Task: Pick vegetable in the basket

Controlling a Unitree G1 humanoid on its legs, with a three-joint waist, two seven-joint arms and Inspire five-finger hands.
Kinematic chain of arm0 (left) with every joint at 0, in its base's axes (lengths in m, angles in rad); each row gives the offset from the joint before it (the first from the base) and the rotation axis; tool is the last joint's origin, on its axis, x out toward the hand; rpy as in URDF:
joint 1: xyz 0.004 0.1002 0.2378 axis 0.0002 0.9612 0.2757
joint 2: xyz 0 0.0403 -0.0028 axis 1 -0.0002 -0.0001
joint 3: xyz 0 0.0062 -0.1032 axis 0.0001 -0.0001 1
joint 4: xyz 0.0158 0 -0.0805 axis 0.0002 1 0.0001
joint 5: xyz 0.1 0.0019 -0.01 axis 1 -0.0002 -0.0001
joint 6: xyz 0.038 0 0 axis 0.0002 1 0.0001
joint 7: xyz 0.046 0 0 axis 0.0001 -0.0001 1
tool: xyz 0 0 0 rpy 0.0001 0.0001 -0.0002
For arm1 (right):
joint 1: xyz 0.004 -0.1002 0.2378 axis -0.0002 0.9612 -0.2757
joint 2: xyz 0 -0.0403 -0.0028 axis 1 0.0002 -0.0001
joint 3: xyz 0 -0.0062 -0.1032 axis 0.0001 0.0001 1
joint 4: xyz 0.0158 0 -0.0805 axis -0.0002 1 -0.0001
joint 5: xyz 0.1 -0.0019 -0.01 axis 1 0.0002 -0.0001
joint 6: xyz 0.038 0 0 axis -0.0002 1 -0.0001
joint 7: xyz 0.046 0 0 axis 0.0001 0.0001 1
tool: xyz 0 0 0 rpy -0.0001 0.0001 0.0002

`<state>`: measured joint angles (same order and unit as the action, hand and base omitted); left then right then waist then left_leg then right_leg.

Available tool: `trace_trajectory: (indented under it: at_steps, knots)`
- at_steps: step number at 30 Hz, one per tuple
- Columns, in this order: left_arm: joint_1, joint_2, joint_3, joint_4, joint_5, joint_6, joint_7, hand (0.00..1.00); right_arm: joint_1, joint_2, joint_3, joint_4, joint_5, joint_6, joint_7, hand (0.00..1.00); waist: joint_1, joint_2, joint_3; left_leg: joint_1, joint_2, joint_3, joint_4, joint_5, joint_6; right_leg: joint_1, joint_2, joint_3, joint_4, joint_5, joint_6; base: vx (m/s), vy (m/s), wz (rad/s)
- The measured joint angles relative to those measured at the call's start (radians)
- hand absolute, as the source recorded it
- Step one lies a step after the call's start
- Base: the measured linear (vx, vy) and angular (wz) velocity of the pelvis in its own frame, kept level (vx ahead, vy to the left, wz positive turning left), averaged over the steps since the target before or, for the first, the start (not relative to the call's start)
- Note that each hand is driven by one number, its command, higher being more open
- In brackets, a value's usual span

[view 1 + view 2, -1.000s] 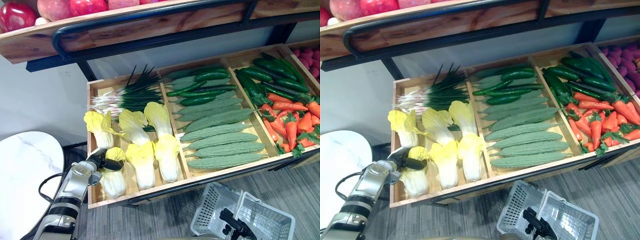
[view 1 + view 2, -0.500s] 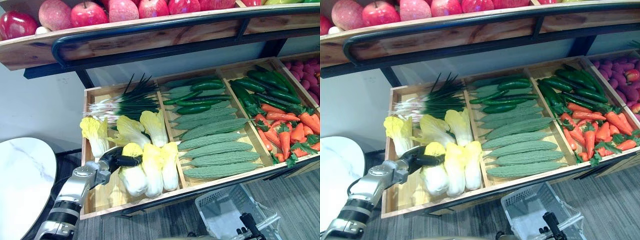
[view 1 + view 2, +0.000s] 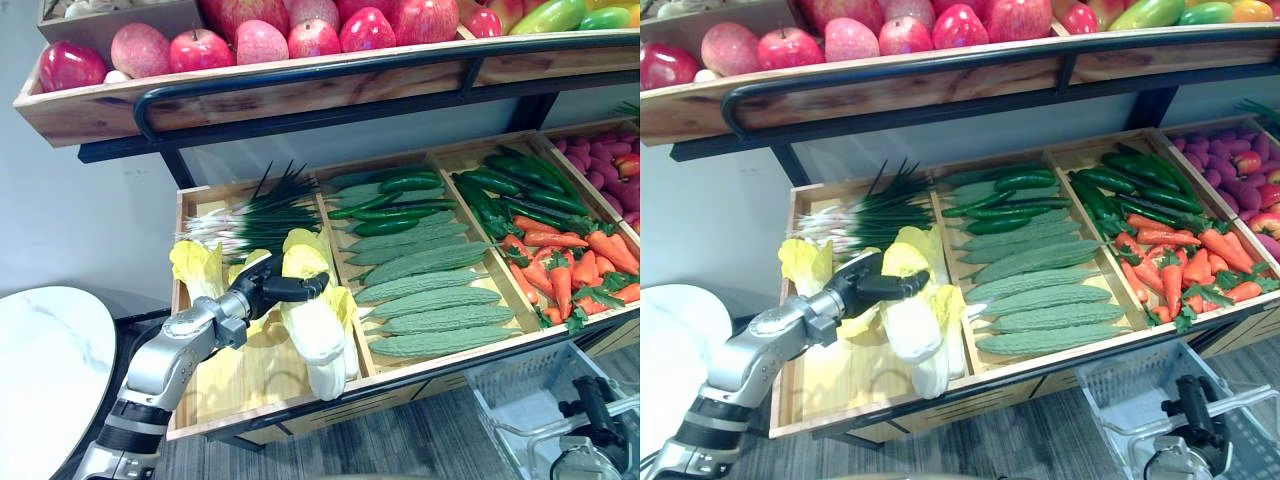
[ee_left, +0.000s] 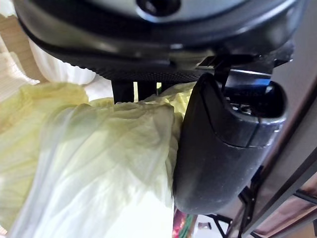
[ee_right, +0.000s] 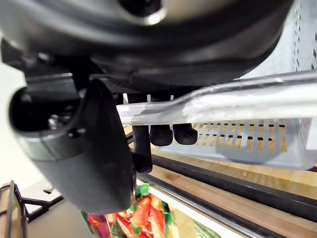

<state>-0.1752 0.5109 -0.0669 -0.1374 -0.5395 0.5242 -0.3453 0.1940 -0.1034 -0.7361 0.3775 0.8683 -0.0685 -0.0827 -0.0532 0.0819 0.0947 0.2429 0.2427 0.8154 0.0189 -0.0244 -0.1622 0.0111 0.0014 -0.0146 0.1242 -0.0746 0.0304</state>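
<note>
Since the earlier frames the cabbage (image 3: 312, 332) had left the near corner of the crate (image 3: 225, 378) and risen with the left hand (image 3: 262, 291). The head camera had tilted up as well, bringing more of the apple shelf (image 3: 300, 78) into sight. The left hand was closed round the cabbage's yellow leafy end, with thumb and fingers on opposite sides in its wrist view. The white stem end hung below and beyond the fingertips, short of the crate's front rim. The other cabbages (image 3: 200, 268) lay around the hand.

The right hand (image 3: 601, 418) was curled round the clear handle (image 5: 233, 103) of the basket (image 3: 512, 385), which hung beneath it, well apart from the left hand and lower. Doing this carry well probably called for a firm pinch, since soft leaves could slip or tear under the hanging weight. The stem likely needed lifting clear of the front rim before swinging across, and the hand should release only once the cabbage was low over the basket's open mouth
</note>
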Motion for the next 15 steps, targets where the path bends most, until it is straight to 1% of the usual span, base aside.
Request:
trace_trajectory:
  at_steps: [4,8,11,15]
  knots:
    - [0.0,0.002,0.019,-0.028,0.0,-0.006,0.04,0.0,0.015,-0.013,-0.065,-0.055,0.001,-0.003,-0.042,0.0,-0.001,0.006,-0.004,-0.004,0.0,0.0,0.0,0.0,0.0,-0.009,0.001,0.005,0.006,0.001,0.001,-0.06,-0.059,-0.02]
    - [0.0,0.01,0.08,-0.059,-0.001,-0.048,0.042,0.0,0.02,-0.027,-0.12,-0.094,0.001,-0.01,-0.058,0.0,-0.004,0.007,-0.005,-0.006,-0.001,0.002,0.0,0.0,0.0,-0.019,0.002,0.013,0.015,0.002,0.004,-0.05,-0.046,-0.05]
    - [0.0,0.015,0.116,-0.083,-0.001,-0.082,0.033,0.0,0.022,-0.041,-0.135,-0.142,0.0,-0.013,-0.059,0.0,-0.006,0.015,-0.011,-0.017,-0.003,0.005,-0.001,0.0,0.0,-0.04,0.002,0.02,0.027,0.006,0.008,-0.05,-0.045,-0.06]
    - [0.0,0.014,0.118,-0.108,-0.001,-0.088,0.025,0.0,0.024,-0.063,-0.135,-0.195,-0.003,-0.018,-0.058,0.0,-0.006,0.02,-0.014,-0.019,-0.004,0.013,-0.003,0.0,0.001,-0.046,0.003,0.023,0.029,0.01,0.01,-0.05,-0.043,-0.03]
